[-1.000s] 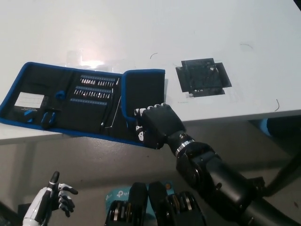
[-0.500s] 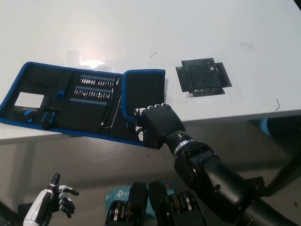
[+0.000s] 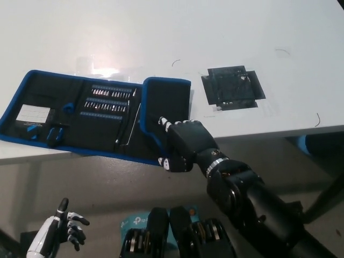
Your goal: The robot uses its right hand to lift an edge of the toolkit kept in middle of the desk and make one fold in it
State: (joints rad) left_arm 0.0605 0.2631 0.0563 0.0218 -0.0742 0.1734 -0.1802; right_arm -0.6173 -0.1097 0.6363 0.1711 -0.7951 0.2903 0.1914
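White left hand point(image 3: 64, 226) idles low at lower left, fingers spread, holding nothing. Black right hand point(image 3: 185, 144) at desk point(image 3: 226, 32) front edge, fingers curled on toolkit point(image 3: 102, 115) right flap; grip unclear. Toolkit lies open, overhanging front edge: bit rows, white label unreadable. Far desk bare beyond black patch point(image 3: 232, 87).

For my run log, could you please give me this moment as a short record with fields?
Surface: white desk
Toolkit: blue-edged black toolkit lying open, near edge overhanging the desk front
Right flap: right panel partly raised
Right robot hand: black right robot hand at the toolkit's lower right corner, fingers on the flap edge
Left robot hand: white left robot hand resting low, below the desk, fingers apart
Other: black taped patch right of the toolkit
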